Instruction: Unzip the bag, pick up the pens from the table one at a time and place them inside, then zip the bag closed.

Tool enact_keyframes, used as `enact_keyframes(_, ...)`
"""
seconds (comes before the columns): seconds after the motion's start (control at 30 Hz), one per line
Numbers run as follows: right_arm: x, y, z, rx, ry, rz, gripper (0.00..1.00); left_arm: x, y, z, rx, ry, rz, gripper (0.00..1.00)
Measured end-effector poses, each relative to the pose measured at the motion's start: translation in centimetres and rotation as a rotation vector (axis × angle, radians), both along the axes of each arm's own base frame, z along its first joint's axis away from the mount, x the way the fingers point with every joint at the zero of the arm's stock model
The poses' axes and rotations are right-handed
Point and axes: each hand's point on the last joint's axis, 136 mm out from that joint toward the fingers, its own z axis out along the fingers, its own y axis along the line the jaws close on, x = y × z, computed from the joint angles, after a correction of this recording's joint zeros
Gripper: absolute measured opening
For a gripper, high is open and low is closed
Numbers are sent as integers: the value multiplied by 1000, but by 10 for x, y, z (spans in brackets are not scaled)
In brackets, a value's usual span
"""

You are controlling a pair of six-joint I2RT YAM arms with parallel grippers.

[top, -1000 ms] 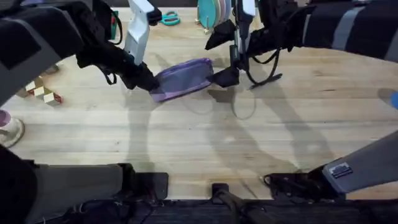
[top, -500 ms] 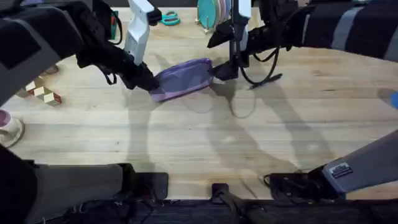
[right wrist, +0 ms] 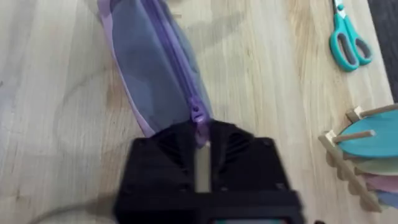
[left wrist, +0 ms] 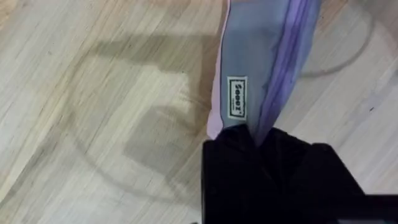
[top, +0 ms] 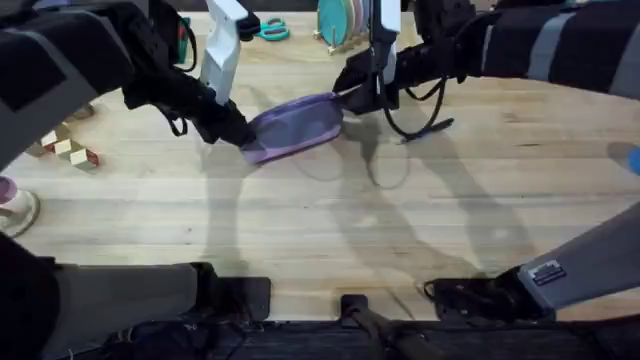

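The lavender bag [top: 295,123] is held above the table [top: 330,230] at the far middle, with its zipper running along its length. My left gripper [top: 236,135] is shut on the bag's left end; in the left wrist view the black fingers [left wrist: 273,155] pinch the fabric [left wrist: 261,56] just below a small label [left wrist: 236,96]. My right gripper [top: 352,98] is at the bag's right end. In the right wrist view the purple zipper pull [right wrist: 198,119] is pinched between its fingertips. A thin dark pen [top: 430,130] lies on the table just right of the bag, under the right arm.
Teal-handled scissors [top: 270,29] [right wrist: 348,40] lie at the far edge. A wooden rack of coloured discs [top: 345,20] [right wrist: 370,146] stands beside them. Small wooden blocks [top: 65,150] and a pale cup [top: 12,208] sit at the left.
My right gripper has closed at the bag's right end, at the zipper pull. The left gripper and the bag have stayed in place.
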Motion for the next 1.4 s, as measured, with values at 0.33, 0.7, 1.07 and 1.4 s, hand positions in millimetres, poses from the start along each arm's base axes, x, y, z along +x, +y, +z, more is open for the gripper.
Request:
enact_keyframes(0.33,0,0,0,0,0,-1,31,1,0,0,1,-3,0,42)
enact_keyframes(0.7,-3,1,32,30,-45,-14,31,1,0,0,1,-2,0,42)
enact_keyframes(1.07,-13,6,53,85,-32,-1,30,0,0,0,0,-1,0,42)
enact_keyframes(1.4,-16,6,52,89,-5,-4,30,0,0,0,0,-2,0,42)
